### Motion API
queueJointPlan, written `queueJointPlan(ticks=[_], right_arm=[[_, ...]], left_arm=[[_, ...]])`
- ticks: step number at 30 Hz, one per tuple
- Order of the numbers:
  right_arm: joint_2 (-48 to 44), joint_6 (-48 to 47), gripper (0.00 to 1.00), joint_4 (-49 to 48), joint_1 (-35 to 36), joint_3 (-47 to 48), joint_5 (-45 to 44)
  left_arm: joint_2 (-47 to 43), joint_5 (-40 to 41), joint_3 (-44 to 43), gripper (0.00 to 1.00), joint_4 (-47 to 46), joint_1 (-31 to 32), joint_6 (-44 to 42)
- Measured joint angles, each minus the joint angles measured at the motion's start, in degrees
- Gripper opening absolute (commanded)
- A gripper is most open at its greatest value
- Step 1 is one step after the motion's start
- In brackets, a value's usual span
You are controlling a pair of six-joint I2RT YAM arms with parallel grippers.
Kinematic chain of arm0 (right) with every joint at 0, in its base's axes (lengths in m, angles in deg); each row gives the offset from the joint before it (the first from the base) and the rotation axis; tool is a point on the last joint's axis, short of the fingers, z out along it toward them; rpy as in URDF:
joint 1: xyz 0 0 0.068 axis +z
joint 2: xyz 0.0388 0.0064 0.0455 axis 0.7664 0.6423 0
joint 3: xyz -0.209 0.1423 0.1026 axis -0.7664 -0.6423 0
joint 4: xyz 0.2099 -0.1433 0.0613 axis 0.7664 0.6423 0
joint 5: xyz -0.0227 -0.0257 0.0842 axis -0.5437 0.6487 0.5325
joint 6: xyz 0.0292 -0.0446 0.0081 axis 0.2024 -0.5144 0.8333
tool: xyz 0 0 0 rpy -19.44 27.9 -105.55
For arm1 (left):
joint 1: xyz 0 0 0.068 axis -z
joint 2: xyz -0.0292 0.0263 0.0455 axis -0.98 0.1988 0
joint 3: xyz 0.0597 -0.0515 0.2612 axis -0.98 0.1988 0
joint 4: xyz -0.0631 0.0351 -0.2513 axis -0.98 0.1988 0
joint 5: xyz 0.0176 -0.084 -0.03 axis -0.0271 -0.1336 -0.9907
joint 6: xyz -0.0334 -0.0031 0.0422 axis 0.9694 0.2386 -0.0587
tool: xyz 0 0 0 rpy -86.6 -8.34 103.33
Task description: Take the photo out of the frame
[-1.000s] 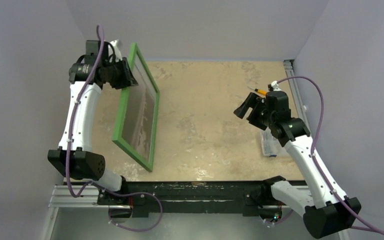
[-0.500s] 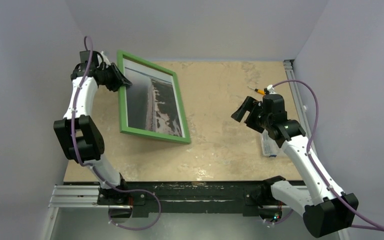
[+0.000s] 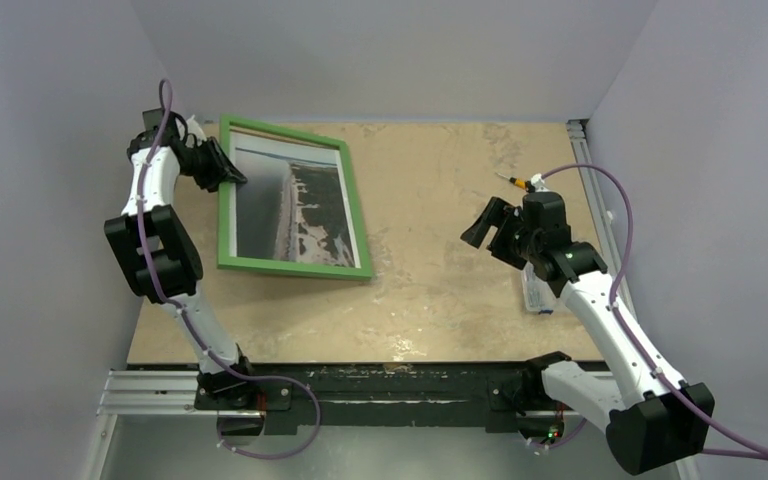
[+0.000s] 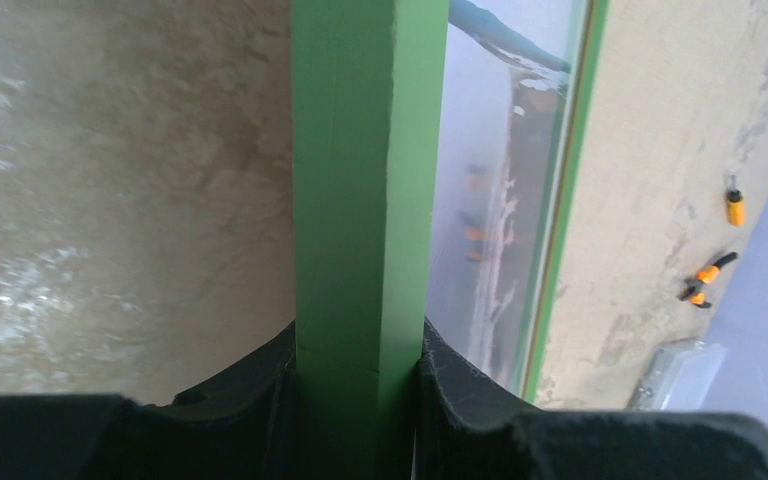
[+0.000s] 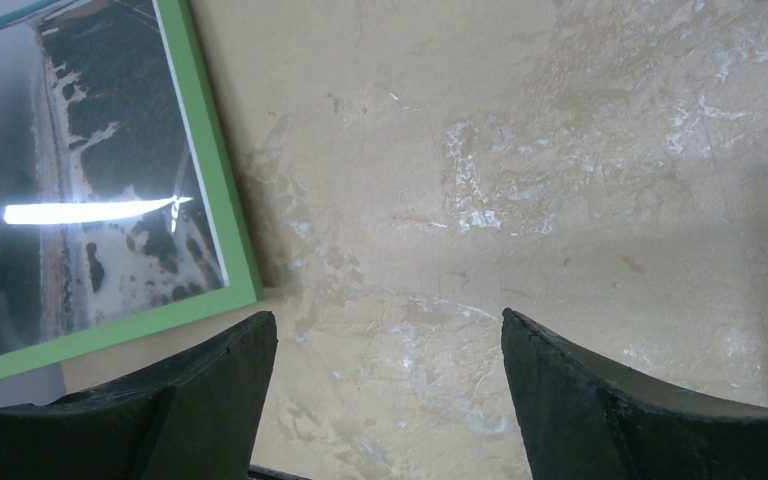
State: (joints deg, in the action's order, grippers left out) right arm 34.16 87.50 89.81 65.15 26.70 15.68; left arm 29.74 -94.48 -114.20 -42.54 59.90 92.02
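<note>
at far left, green frame (image 3: pixel 295 269) encloses grey landscape photo (image 3: pixel 295 205)

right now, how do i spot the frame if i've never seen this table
Look at the left half of the tan table. The frame is the big rectangle there, its left edge pinched by the left gripper. It alone has a thin green border around a grey landscape photo.

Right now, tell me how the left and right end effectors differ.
The left end effector is clamped on the frame; the right end effector is open and empty. The left sits back left, the right hangs over the table at right. Both have black fingers.
</note>
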Motion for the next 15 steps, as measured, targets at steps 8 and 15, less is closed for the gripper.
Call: queueJointPlan(ticks=[8,15], right_arm=[[0.09,-0.31,0.82,-0.11,0.0,-0.5,-0.02],[1.16,-0.37,0.82,-0.13,0.0,-0.72,-0.02]], left_arm=[[4.55,4.22,-6.51,0.04,4.33,-0.15,-3.87],[5.18,6.91,-7.04,0.15,5.97,-0.11,-4.55]])
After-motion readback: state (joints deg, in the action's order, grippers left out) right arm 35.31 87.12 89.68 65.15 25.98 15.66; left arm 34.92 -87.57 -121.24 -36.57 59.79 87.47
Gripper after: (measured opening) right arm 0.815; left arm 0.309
